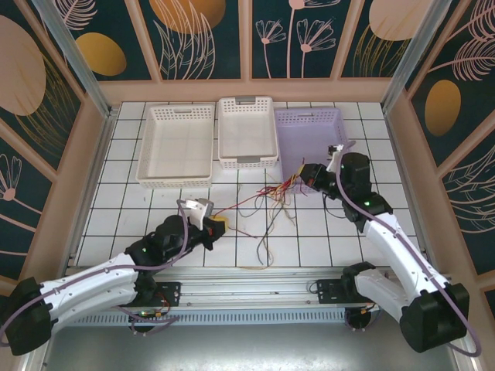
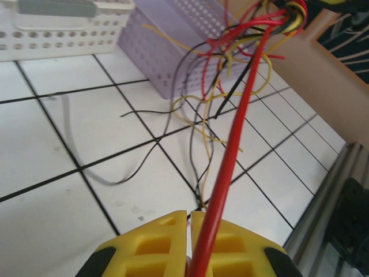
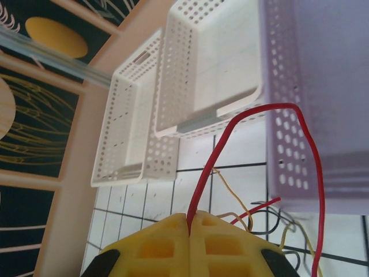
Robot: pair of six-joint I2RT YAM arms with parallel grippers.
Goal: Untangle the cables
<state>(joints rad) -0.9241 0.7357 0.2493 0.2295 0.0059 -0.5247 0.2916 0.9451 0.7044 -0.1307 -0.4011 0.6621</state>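
The cables (image 1: 282,189) hang as a loose tangle of thin red, black and yellow wires above the white tiles, just in front of the purple basket (image 1: 309,135). My left gripper (image 1: 219,224) is to the lower left of the tangle. Its yellow fingers (image 2: 155,245) are shut on a red cable (image 2: 236,138) that runs taut up to the knot (image 2: 219,98). My right gripper (image 1: 303,176) sits at the right edge of the tangle. In the right wrist view its jaws (image 3: 189,218) are shut on another red cable (image 3: 207,167), which arches up and over to the right.
Two white baskets (image 1: 176,147) (image 1: 246,135) stand to the left of the purple one along the back. Loose black and yellow strands (image 1: 267,239) trail toward the table's front edge. Wooden walls (image 1: 93,147) close in both sides.
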